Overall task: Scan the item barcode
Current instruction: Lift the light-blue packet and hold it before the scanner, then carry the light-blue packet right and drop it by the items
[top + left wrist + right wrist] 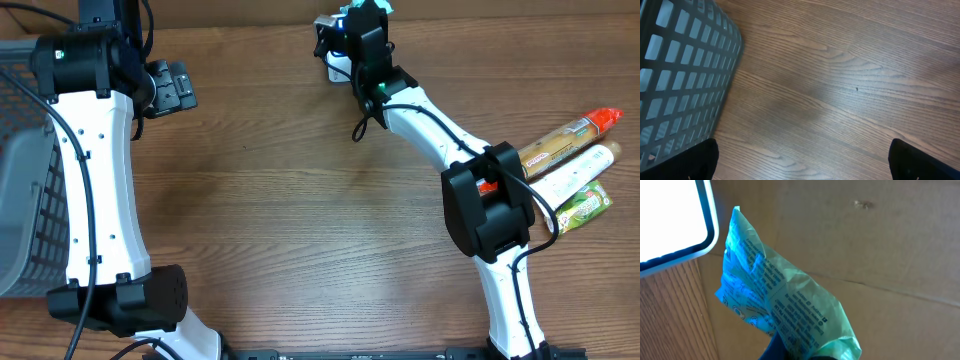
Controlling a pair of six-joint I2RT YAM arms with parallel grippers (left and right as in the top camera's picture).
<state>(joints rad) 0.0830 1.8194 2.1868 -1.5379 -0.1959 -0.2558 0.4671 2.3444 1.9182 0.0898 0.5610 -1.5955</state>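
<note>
At the far left the grey mesh basket [20,180] sat on the wooden surface [300,220]. Just beside it the left fingers [702,162] hung spread wide and empty, with nothing between them but bare wood.

Toward the top centre, the right fingers [777,352] were pinched tight on the lower end of the green packet [785,305], holding it off the surface next to the lit white scanner [670,220]. The packet was crumpled and bathed in the scanner's cyan glow. Fine print showed on the face turned to the wrist camera, but no barcode could be picked out there.

The step looked like presenting the code to the scanner. Doing that well probably meant turning the wrist until the barcode side faced the bright window squarely, and keeping the foil flat and steady, since creases and glare would spoil a read. Brown cardboard [880,255] stood close behind the packet, so any twist had little room at the back.

At the right edge a brown packet [565,140], a pale tube [580,170] and a green pouch [583,207] lay side by side, partly tucked behind the right arm [490,210] and well apart from the scanner.
</note>
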